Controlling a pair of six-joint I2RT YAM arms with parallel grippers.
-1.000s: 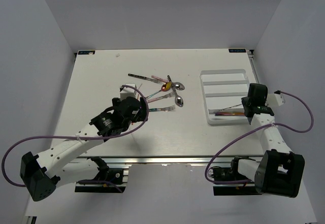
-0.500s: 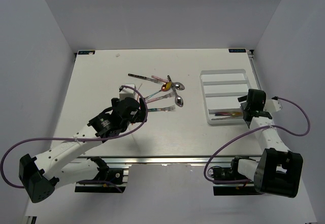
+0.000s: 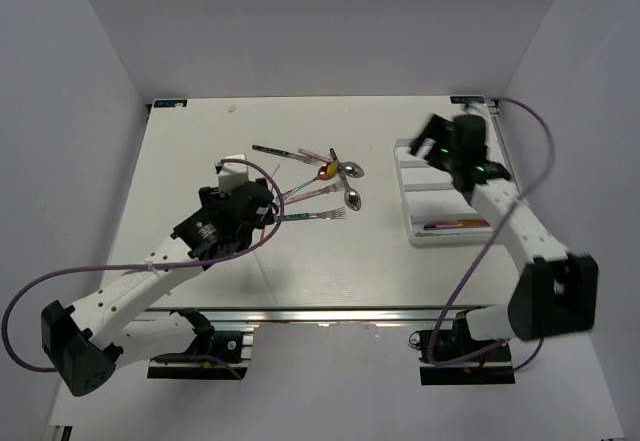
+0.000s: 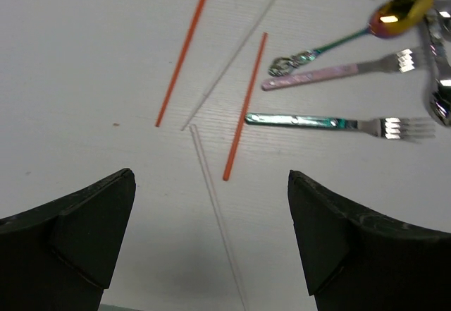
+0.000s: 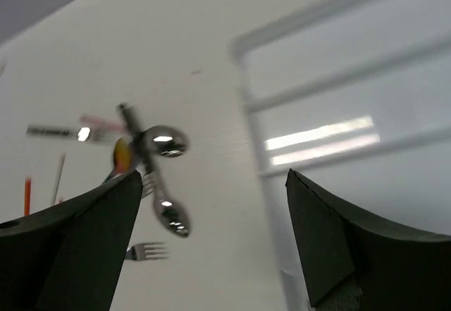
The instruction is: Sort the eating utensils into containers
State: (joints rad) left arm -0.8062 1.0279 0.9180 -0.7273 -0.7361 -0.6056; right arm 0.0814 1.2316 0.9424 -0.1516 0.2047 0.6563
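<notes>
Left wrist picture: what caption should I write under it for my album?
Open left gripper hovers over orange chopsticks, white chopsticks and a teal-handled fork.

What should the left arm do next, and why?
Probably lower the left tool onto the orange chopstick just ahead of it and close. The tool is open and empty, hovering above the table, and that chopstick lies loose there, not in the tray.
</notes>
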